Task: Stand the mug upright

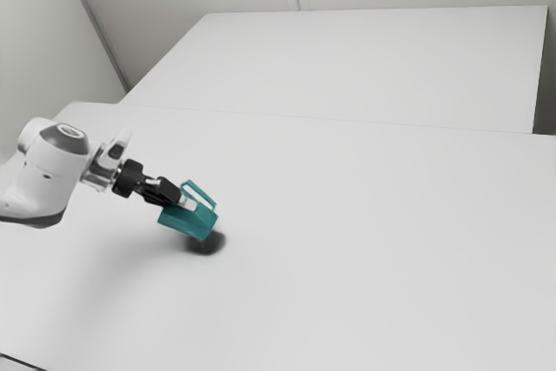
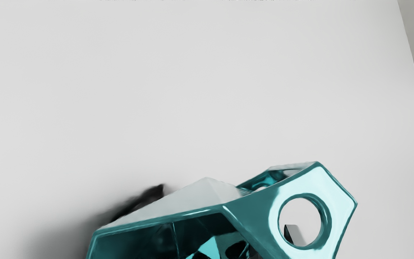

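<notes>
Mug is being held at a slant just above or against the table, its shadow lying beneath; contact is not being made plain. Its mouth is facing back toward the jaws, which are grasping it near the rim. That grip is presumably being used so that the base is being left free for turning down onto the table. Being counted: one mug, one handle, one arm.
</notes>
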